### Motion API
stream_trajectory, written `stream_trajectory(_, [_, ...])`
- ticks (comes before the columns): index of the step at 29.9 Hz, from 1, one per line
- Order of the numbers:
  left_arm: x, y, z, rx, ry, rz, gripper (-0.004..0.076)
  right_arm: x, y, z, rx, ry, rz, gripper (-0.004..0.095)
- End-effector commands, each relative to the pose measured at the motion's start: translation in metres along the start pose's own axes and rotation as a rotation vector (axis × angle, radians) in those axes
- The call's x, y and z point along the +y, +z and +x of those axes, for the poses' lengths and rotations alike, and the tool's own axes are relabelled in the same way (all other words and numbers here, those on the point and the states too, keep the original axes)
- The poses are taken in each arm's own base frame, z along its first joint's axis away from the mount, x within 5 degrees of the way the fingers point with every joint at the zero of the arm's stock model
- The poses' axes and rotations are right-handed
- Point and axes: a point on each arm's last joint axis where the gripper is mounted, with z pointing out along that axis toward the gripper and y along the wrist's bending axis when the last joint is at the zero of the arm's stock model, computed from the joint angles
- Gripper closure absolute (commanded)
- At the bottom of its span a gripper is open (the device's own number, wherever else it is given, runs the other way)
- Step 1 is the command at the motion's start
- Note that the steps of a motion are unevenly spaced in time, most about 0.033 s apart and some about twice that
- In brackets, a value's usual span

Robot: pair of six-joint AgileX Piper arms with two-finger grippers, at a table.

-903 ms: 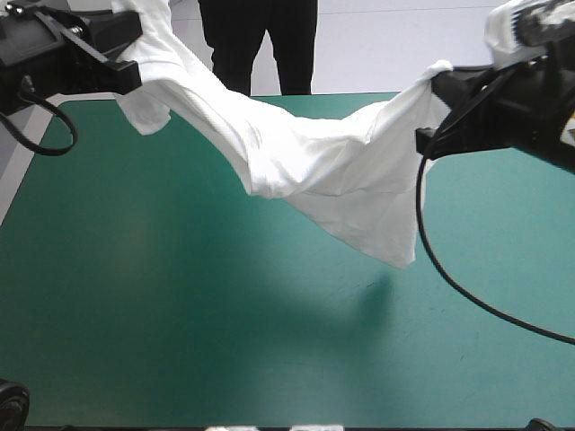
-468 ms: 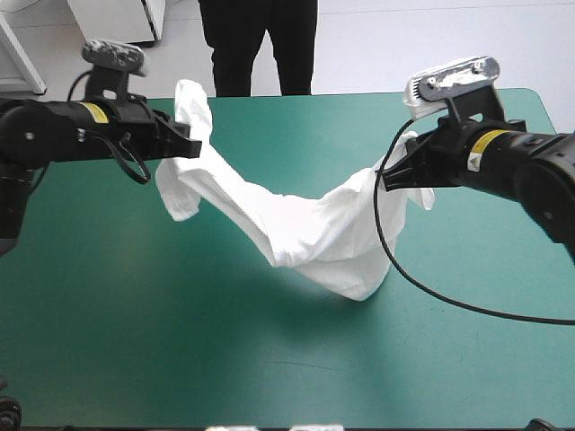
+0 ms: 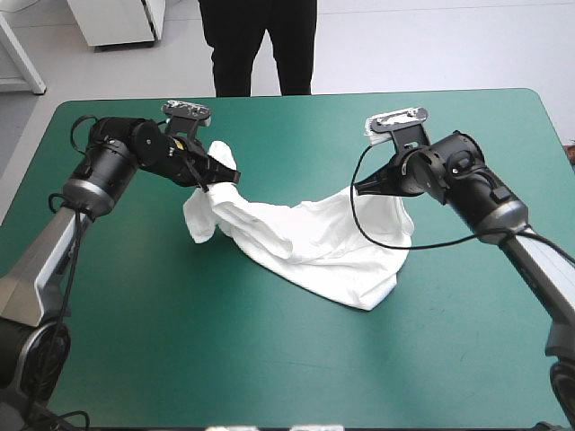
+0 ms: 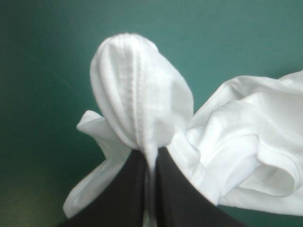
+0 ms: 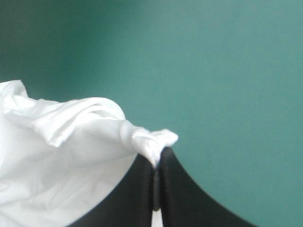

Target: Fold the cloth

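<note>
The white T-shirt (image 3: 305,247) lies crumpled across the middle of the teal-green table, strung between both grippers. My left gripper (image 3: 218,178) is shut on the T-shirt at its left end; a hemmed fold (image 4: 135,104) bulges just ahead of the black fingers (image 4: 128,189). My right gripper (image 3: 359,189) is shut on the T-shirt at its right end, a small tuft of cloth (image 5: 154,139) pinched at the fingertips (image 5: 154,163). Most of the cloth rests on the table; both held ends sit well above it.
The teal-green cover (image 3: 269,359) stretches bare on the near half of the table. A black cable (image 3: 386,242) crosses over the T-shirt near the right gripper. The table's far edge (image 3: 296,94) runs just beyond both grippers.
Both grippers have come down and drawn closer together toward the table's far middle. The T-shirt, earlier hanging stretched in the air, now sags and rests on the table.
</note>
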Motion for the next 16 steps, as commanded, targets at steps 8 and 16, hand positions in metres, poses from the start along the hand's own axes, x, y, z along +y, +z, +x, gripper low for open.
stream_trajectory(8, [0.009,0.043,-0.008,0.016,-0.011,-0.055,0.0734,-0.037,0.061,-0.005,0.039,0.121,-0.024,0.0926])
stream_trajectory(16, [0.02,0.077,-0.005,0.058,-0.018,-0.123,0.0734,-0.052,0.093,0.0,0.084,0.209,-0.037,0.0925])
